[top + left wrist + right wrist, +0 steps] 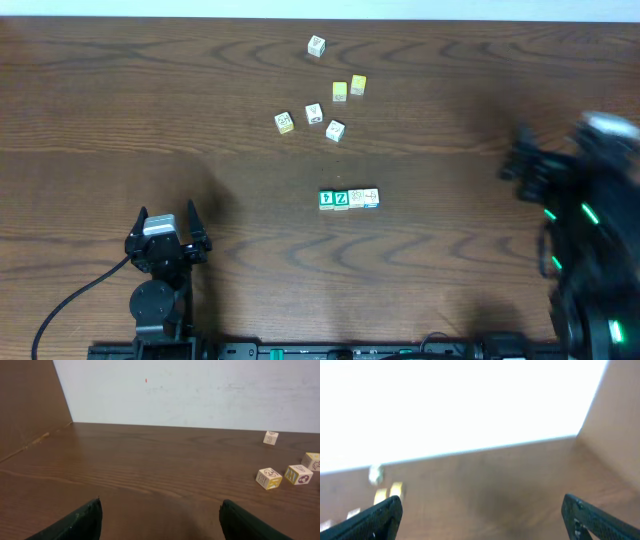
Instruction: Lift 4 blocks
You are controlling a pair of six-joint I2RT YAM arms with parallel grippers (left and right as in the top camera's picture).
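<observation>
Running parallel to the bench's (100,120) near edge, the row of blocks (349,198) lies midway between left end effector (167,212) and right end effector (481,506), both released.

Top-down view plus two low wrist views.
Overhead looks straight down on the whole table (120,110); each wrist camera rides low behind its fingers, facing forward. All share the loose cubes (314,113): ahead-right of the left fingers (80,520), ahead-left of the right fingers (380,517).
</observation>
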